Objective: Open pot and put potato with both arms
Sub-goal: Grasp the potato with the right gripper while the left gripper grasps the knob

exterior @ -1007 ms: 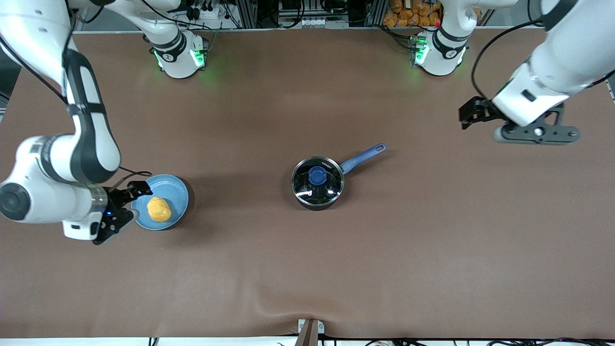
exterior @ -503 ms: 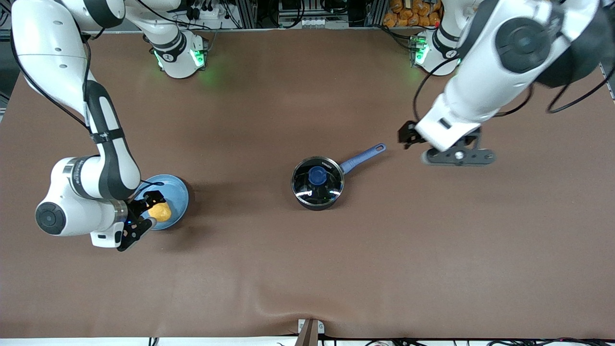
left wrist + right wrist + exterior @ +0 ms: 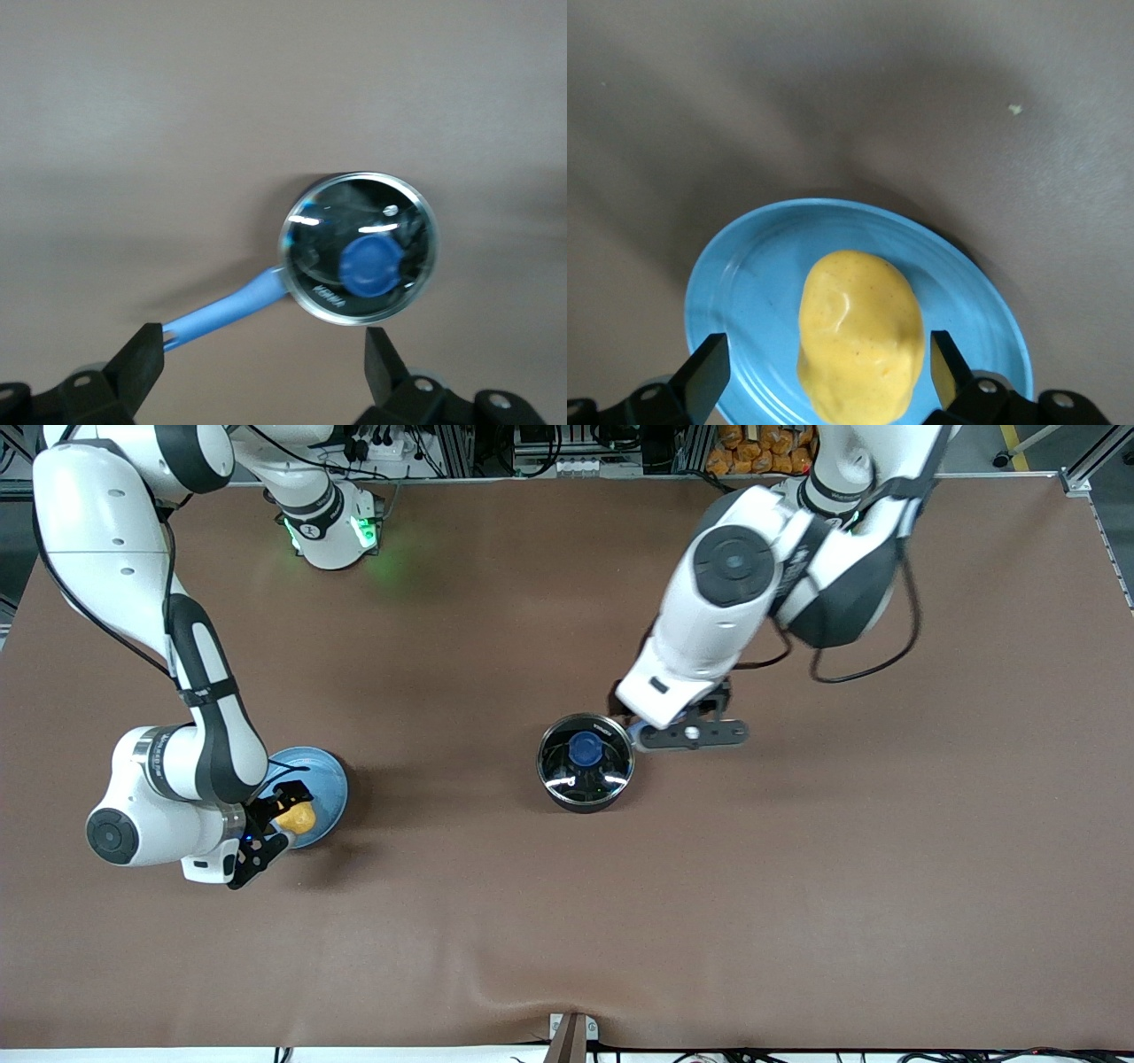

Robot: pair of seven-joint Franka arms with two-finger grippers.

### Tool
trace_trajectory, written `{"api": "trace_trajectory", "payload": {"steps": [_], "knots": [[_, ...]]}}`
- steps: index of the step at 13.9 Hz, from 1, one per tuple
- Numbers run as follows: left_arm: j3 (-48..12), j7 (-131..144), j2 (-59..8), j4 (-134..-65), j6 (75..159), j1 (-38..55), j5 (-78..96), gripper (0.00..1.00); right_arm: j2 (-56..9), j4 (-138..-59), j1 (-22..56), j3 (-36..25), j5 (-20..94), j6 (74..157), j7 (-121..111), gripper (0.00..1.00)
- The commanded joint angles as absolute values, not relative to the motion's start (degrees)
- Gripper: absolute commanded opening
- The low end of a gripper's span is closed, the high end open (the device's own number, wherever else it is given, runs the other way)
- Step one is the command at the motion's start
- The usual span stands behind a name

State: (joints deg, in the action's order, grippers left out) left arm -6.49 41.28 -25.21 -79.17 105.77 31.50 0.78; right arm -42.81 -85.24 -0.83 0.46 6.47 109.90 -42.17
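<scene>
The black pot (image 3: pixel 585 779) stands mid-table with its glass lid (image 3: pixel 359 243) on, blue knob (image 3: pixel 585 748) upward. My left gripper (image 3: pixel 264 359) hangs open over the pot's blue handle (image 3: pixel 226 310), close beside the lid and holding nothing. In the front view the left hand hides most of that handle. The yellow potato (image 3: pixel 859 345) lies on a light-blue plate (image 3: pixel 744 283) toward the right arm's end of the table. My right gripper (image 3: pixel 827 372) is open, low over the plate, one finger on each side of the potato (image 3: pixel 297 817).
Brown table cloth all round, with a ripple at the table edge nearest the front camera (image 3: pixel 532 983). Both arm bases (image 3: pixel 328 527) stand along the table edge farthest from that camera. Cables and crates lie off the table there.
The left arm has swung in from its end of the table to above the pot's handle. The right gripper has come down over the plate until it straddles the potato. Both stayed open.
</scene>
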Motion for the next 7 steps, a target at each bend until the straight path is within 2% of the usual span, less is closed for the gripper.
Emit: {"api": "trace_trajectory", "payload": {"steps": [1, 4, 5, 6, 7], "knots": [[-5.89, 42.28, -29.69, -76.29, 108.97, 32.86, 1.67, 1.00, -44.64, -84.29, -2.11, 0.88, 7.82, 110.04, -43.42, 1.00], [-5.71, 42.54, -32.34, -76.38, 111.79, 34.89, 1.49, 1.00, -44.74, -84.55, -2.46, 0.88, 8.09, 110.04, -44.29, 1.00], [-5.89, 42.10, -32.69, -76.46, 111.80, 34.98, 1.58, 1.00, -44.74, -84.64, -2.46, 0.88, 8.17, 110.04, -45.08, 0.85], [-5.98, 42.19, -33.30, -76.46, 111.80, 35.07, 1.67, 1.00, -44.74, -84.64, -2.46, 0.88, 8.17, 110.04, -45.61, 0.58], [-5.98, 42.62, -34.53, -76.38, 111.88, 35.50, 1.76, 1.00, -44.74, -84.64, -2.46, 0.88, 8.17, 110.04, -45.70, 0.35]]}}
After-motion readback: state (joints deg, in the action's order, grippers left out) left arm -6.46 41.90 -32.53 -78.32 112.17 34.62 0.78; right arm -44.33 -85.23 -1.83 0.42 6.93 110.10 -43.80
